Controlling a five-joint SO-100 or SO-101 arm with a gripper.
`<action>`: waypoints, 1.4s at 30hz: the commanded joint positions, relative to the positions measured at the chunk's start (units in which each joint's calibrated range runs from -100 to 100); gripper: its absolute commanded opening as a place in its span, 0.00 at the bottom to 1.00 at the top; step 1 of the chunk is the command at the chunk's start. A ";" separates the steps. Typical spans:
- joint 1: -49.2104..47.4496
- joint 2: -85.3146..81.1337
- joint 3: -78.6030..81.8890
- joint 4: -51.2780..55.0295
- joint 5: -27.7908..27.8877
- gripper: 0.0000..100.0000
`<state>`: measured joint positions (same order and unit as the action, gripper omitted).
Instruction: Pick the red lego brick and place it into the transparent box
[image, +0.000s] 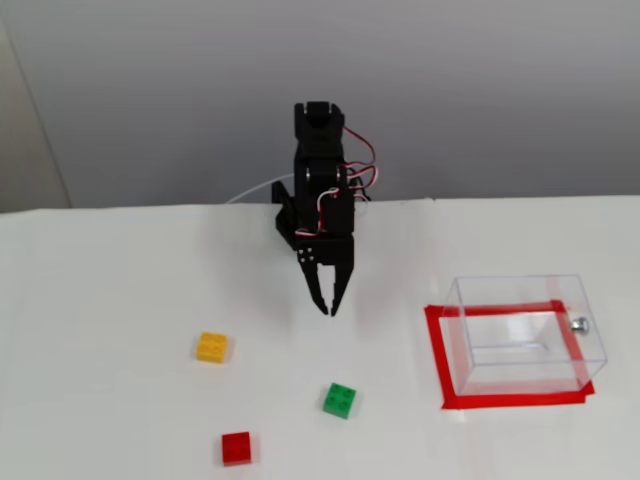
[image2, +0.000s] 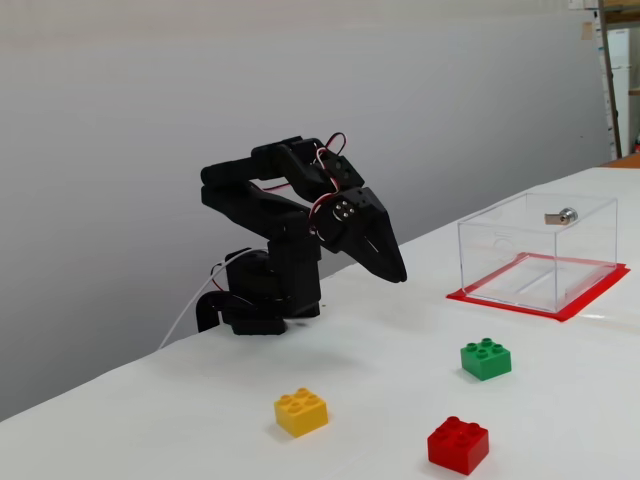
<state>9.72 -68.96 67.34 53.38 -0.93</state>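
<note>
The red lego brick (image: 236, 447) (image2: 458, 445) lies on the white table near the front edge. The transparent box (image: 526, 334) (image2: 538, 250) stands at the right inside a red tape frame, empty, with a small silver knob (image: 579, 324) on its side. My black gripper (image: 327, 306) (image2: 396, 272) hangs above the table's middle with its jaws together and nothing between them. It is well behind the red brick and to the left of the box in both fixed views.
A yellow brick (image: 212, 347) (image2: 301, 411) lies left of the gripper and a green brick (image: 340, 400) (image2: 486, 359) lies between the red brick and the box. The arm's base (image2: 262, 295) stands at the table's back edge before a grey wall.
</note>
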 joint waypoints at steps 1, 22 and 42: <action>1.26 8.08 -9.12 -0.30 -0.12 0.02; 10.50 39.82 -38.86 0.05 0.04 0.02; 14.27 59.93 -58.93 4.58 5.36 0.02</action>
<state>23.18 -11.12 12.71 59.04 3.32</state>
